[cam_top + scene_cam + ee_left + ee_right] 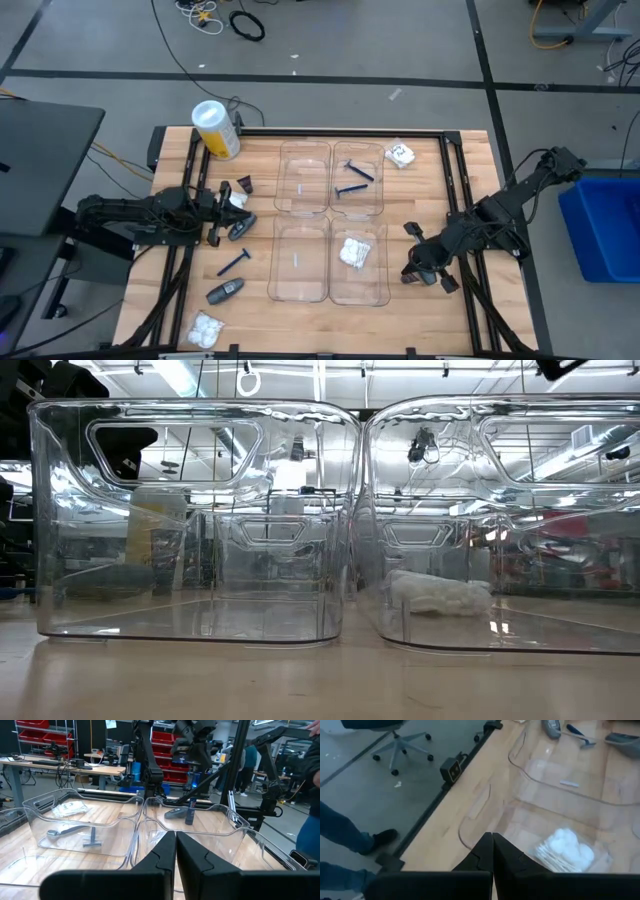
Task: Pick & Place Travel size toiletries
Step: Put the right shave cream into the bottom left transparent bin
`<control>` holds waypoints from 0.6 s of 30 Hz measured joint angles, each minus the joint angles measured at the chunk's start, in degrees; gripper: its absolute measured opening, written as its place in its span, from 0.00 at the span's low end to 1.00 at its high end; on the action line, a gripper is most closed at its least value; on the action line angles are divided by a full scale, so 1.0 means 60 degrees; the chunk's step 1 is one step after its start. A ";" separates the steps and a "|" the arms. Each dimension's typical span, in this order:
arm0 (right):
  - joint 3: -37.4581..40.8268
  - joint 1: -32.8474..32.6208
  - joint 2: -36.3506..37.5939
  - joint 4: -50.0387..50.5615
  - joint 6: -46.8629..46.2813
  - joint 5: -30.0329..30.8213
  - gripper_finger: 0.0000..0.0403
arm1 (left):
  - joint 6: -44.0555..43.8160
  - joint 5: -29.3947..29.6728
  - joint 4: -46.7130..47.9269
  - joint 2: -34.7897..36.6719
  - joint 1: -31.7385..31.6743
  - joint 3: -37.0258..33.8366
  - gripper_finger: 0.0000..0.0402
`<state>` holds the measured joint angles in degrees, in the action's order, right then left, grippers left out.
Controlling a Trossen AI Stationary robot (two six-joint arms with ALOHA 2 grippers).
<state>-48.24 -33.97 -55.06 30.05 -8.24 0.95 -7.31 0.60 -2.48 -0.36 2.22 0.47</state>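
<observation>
My left gripper point(226, 206) point(175, 836) is shut at the table's left side, pointing toward the clear trays. Around it lie a white packet point(237, 198) right at its fingertips, a dark cone piece point(244, 185) and a dark grey tube point(242, 228). Nearer the front lie a blue razor point(235, 262), a second grey tube point(226, 291) and another white packet point(206, 328). Two razors lie in the far right tray, and a packet point(354, 252) point(567, 847) point(440, 595) lies in the near right tray. My right gripper point(410, 272) point(492, 836) is shut, right of the trays.
Several clear trays point(305, 215) stand together mid-table. A yellow-and-white cylinder point(216, 128) lies at the far left corner. One more white packet point(401, 153) rests on the wood beyond the far right tray. Bare wood shows along the near edge and between the trays and my right arm.
</observation>
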 joint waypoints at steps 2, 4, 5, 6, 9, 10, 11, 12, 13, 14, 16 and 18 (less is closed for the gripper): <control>-0.0374 -0.0062 -0.0258 0.0149 -0.0300 0.0001 0.00 | 0.0004 0.0001 0.0000 -0.0002 0.0002 0.0000 0.06; -0.0647 -0.0066 -0.0452 0.0159 -0.0645 -0.0006 0.00 | 0.0003 0.0001 0.0000 -0.0003 0.0002 -0.0003 0.06; -0.0740 -0.0064 -0.0538 0.0166 -0.0854 -0.0007 0.00 | 0.0002 0.0000 0.0000 -0.0002 0.0004 0.0000 0.06; -0.0829 -0.0064 -0.0622 0.0178 -0.1062 0.0000 0.00 | 0.0004 0.0003 0.0000 0.0000 0.0004 0.0000 0.06; -0.1021 -0.0063 -0.0846 0.0236 -0.1479 0.0000 0.00 | 0.0003 0.0000 0.0000 -0.0003 0.0004 0.0000 0.06; -0.1029 -0.0063 -0.0902 0.0284 -0.1610 0.0004 0.00 | 0.0000 0.0000 0.0000 -0.0003 0.0000 -0.0004 0.06; -0.1040 -0.0063 -0.0960 0.0393 -0.1719 0.0000 0.00 | 0.0004 0.0000 0.0001 -0.0002 0.0003 -0.0003 0.06; -0.1040 -0.0063 -0.1019 0.0491 -0.1816 0.0000 0.00 | 0.0001 0.0001 0.0000 -0.0001 0.0003 0.0000 0.06; -0.1040 -0.0063 -0.1068 0.0593 -0.1834 -0.0002 0.00 | 0.0001 0.0001 0.0000 -0.0002 0.0001 -0.0003 0.06; -0.1040 -0.0063 -0.1105 0.0707 -0.1840 -0.0004 0.00 | 0.0004 0.0002 0.0002 -0.0003 0.0004 -0.0002 0.06; -0.1040 -0.0060 -0.1181 0.1033 -0.2037 0.0003 0.01 | 0.0001 0.0002 0.0000 0.0000 0.0003 -0.0001 0.06; -0.1040 -0.0059 -0.1274 0.1465 -0.2362 0.0149 0.02 | 0.0003 0.0003 0.0000 0.0000 0.0004 0.0000 0.06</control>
<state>-54.48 -34.33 -62.71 38.84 -22.41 1.85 -7.29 0.62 -2.48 -0.36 2.24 0.47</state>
